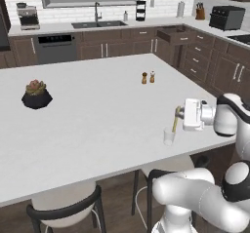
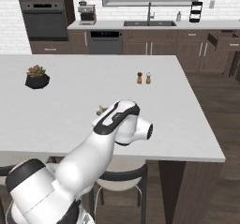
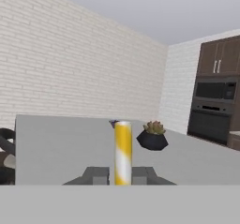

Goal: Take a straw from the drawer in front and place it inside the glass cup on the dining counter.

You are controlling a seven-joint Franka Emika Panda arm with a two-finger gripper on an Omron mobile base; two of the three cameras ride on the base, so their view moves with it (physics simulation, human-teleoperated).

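My gripper [image 1: 178, 113] is shut on the straw [image 1: 175, 123], a thin pale-yellow stick hanging nearly upright over the dining counter [image 1: 97, 120] near its right front corner. The straw's lower end reaches the rim of the glass cup [image 1: 169, 137], a small clear tumbler standing just below. I cannot tell whether the tip is inside. In the hand view the straw [image 3: 123, 150] rises between the two dark fingertips [image 3: 97, 175] of the gripper [image 3: 123, 176]. The drawer [image 1: 177, 35] stands pulled open at the back right, also seen as the open drawer [image 2: 225, 39]. In the right base view my forearm covers the cup.
Brown and white shakers [image 1: 148, 77] stand on the counter behind the cup. A potted succulent [image 1: 36, 94] sits at the far left. Dark round-backed stools [image 1: 68, 207] are tucked under the near edge. Sink, dishwasher and oven line the back wall.
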